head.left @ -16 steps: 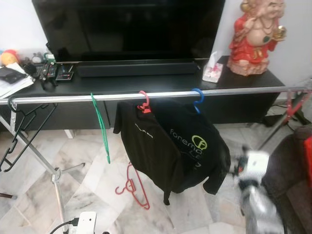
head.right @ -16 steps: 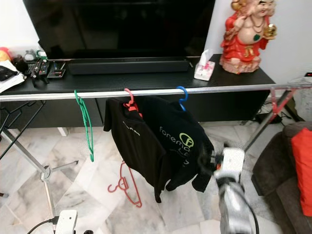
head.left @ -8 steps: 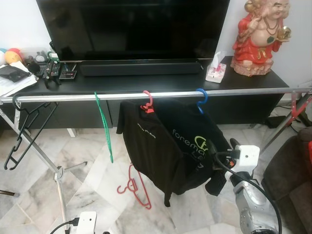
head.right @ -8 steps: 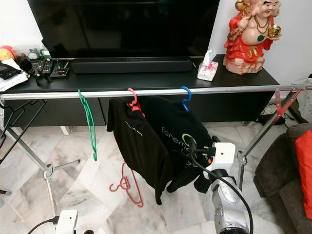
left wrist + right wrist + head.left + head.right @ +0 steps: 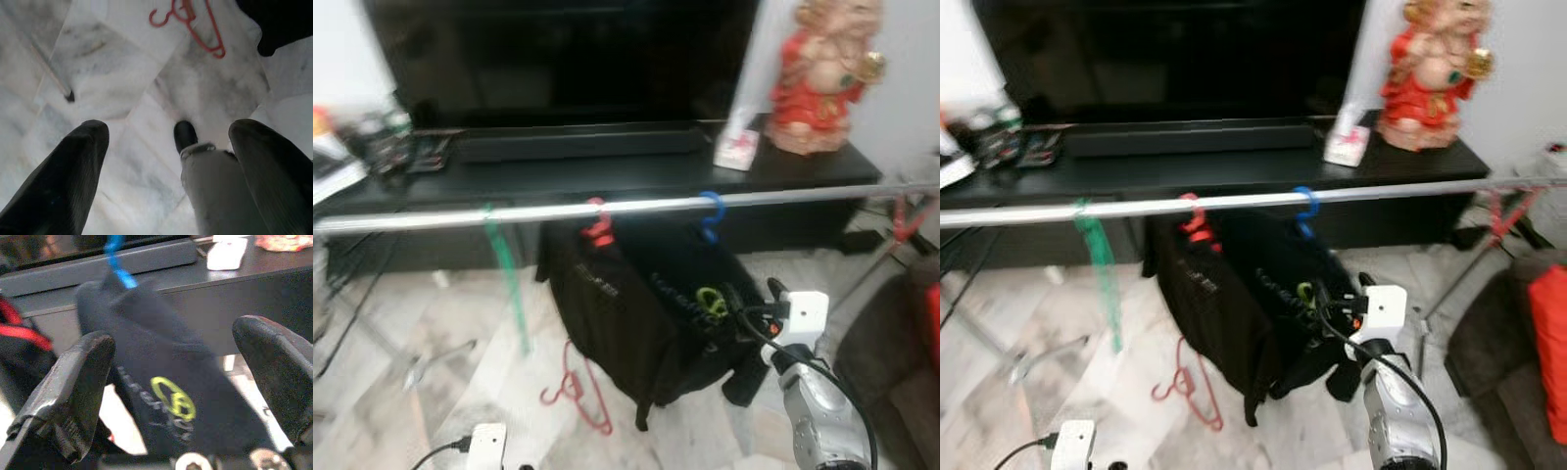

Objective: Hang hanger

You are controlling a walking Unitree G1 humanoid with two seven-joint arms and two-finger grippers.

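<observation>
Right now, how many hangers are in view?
5: black hanger, green hanger, red hanger and blue hanger hooked on the rail; another red hanger lies on the floor. Blur may hide more.

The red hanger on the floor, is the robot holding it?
No, the red hanger lies on the marble floor with no gripper on it, while the open right gripper faces the black shirt.

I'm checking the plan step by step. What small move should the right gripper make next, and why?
Probably ease the right gripper forward toward the black shirt. Its fingers are spread open with the shirt between and beyond them, hanging from the blue hanger on the rail, nothing gripped yet.
</observation>
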